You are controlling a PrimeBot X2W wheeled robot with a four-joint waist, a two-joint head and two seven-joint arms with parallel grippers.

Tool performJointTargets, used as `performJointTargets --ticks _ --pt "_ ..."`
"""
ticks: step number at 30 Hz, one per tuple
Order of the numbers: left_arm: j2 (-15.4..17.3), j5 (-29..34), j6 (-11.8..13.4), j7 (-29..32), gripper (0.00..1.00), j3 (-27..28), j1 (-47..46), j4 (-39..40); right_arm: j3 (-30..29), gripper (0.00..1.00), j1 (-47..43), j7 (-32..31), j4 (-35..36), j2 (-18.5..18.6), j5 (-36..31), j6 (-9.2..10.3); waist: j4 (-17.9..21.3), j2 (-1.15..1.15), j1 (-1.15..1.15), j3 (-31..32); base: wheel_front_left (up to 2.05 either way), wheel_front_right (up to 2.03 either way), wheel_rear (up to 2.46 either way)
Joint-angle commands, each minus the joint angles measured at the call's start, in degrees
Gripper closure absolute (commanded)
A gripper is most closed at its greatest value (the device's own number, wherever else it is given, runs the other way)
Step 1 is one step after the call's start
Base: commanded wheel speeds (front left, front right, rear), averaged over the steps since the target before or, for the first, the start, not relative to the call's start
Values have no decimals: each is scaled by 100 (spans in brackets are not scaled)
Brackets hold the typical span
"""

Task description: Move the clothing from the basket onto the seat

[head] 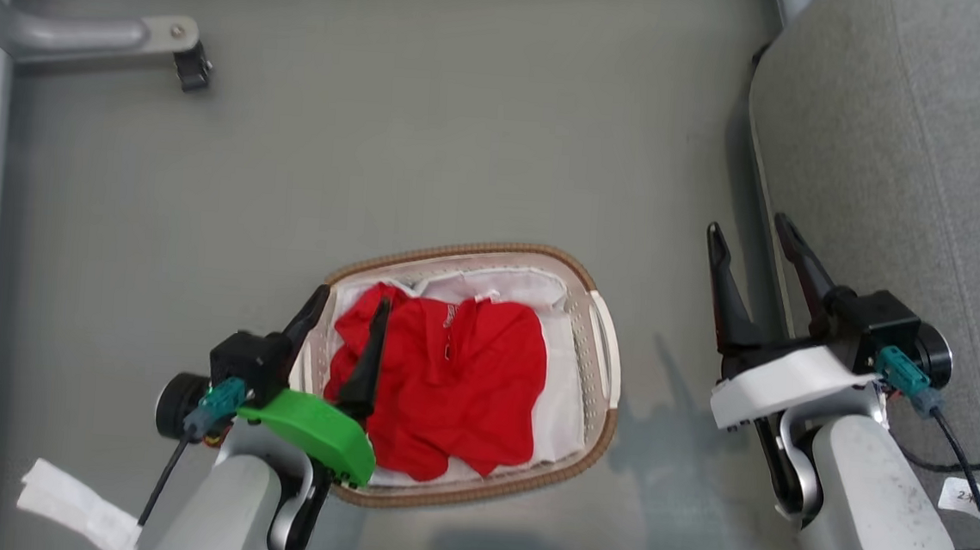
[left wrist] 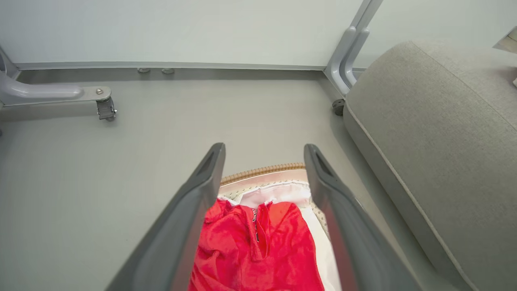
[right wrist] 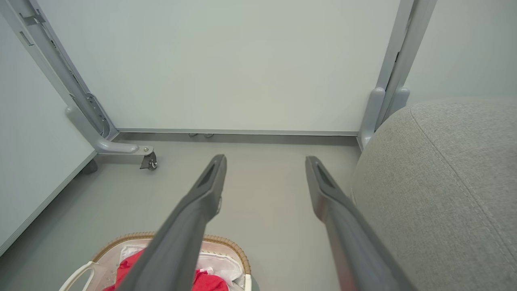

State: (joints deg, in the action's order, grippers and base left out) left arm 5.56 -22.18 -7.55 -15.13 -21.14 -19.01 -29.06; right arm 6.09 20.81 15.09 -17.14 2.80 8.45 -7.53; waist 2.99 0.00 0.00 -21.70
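Note:
A crumpled red garment (head: 448, 384) lies in the oval white basket (head: 601, 352) with the brown woven rim, on its white liner. The basket stands on the grey floor. My left gripper (head: 352, 304) hangs open over the basket's left end, one finger above the red cloth, nothing between the fingers. Through the left wrist view the red garment (left wrist: 258, 246) shows between the open left gripper (left wrist: 264, 151). The grey seat (head: 912, 158) fills the right side. My right gripper (head: 752, 224) stands open beside the seat's edge, empty; in its own view the gripper (right wrist: 265, 161) points at the floor, the basket (right wrist: 226, 242) at lower left.
A grey metal frame leg with a caster (head: 190, 64) reaches in at the upper left. A pale wall panel (right wrist: 226, 60) closes the far side. A frame post (left wrist: 347, 52) stands by the seat's far corner. Black cables and a tag (head: 966, 494) hang by my right wrist.

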Motion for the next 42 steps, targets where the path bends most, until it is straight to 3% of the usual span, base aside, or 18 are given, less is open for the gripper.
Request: performJointTargets --ticks 1,16,28,34,42 --pt "81 -98 13 -2 0 -92 -225 -70 25 0 131 11 58 23 26 8 280 0 0 -671 0 0 0" --pt "405 -190 13 -3 0 -843 -1455 -655 371 0 807 11 411 23 249 8 653 0 0 -1849 0 0 0" --pt "736 -55 13 -2 0 -1571 -2453 -1560 560 0 1046 10 629 20 463 8 983 0 0 -2552 0 0 0" --pt "711 -13 13 -3 0 -1812 -2841 -2359 672 0 1079 10 705 21 585 8 1131 0 0 -2771 0 0 0" --pt "427 -103 13 132 0 -2054 -3308 -3672 781 0 1041 10 742 22 733 8 1258 0 0 -2868 0 0 0"
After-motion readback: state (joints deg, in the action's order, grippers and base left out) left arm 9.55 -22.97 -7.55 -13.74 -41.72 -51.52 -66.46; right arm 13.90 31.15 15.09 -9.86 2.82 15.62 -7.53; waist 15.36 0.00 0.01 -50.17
